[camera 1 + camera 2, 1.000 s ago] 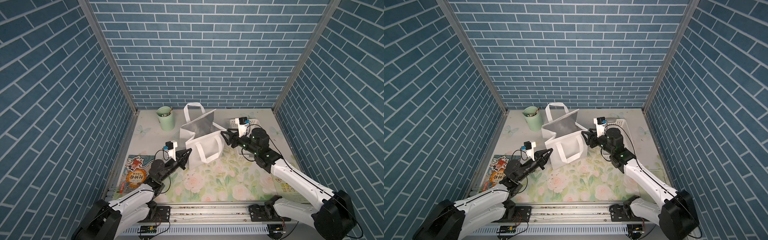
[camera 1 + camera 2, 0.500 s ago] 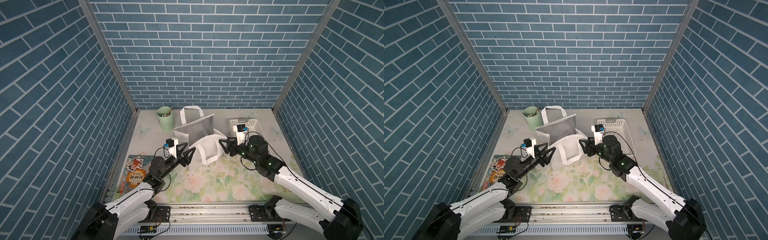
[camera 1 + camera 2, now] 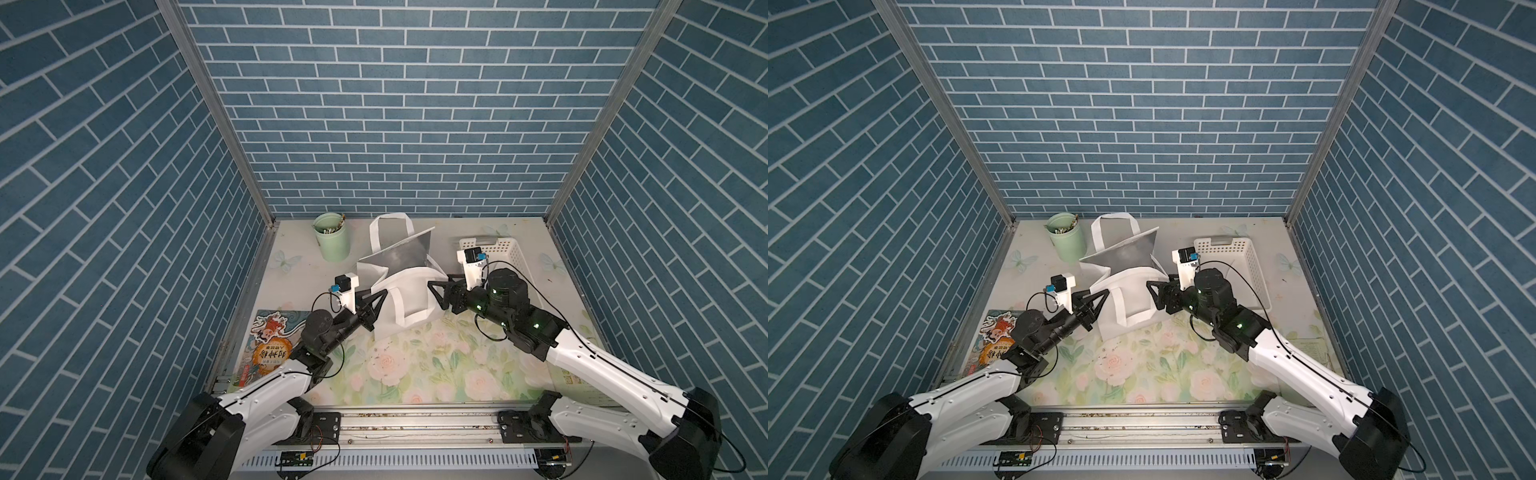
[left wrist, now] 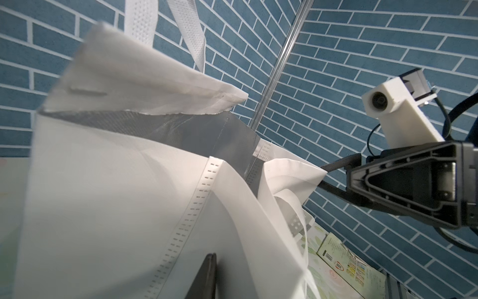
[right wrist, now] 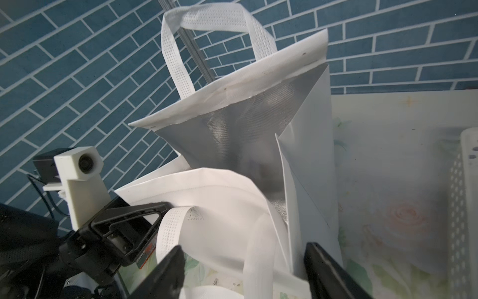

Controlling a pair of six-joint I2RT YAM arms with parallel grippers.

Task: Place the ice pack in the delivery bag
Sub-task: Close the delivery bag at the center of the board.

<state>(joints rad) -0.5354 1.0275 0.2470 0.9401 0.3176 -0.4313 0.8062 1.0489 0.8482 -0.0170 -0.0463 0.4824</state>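
the bag stands mid-frame on the floral table, right of a green cup and left of a white basket; its silver-lined mouth gapes, with one handle upright at the rear and the other drooped over the slumped front wall. the right gripper, at the bag's right edge, has its fingers spread wide, with bag fabric between them in the right wrist view. the left gripper sits at the bag's left side with one finger by the white wall, but whether it is pinching or parted cannot be told.
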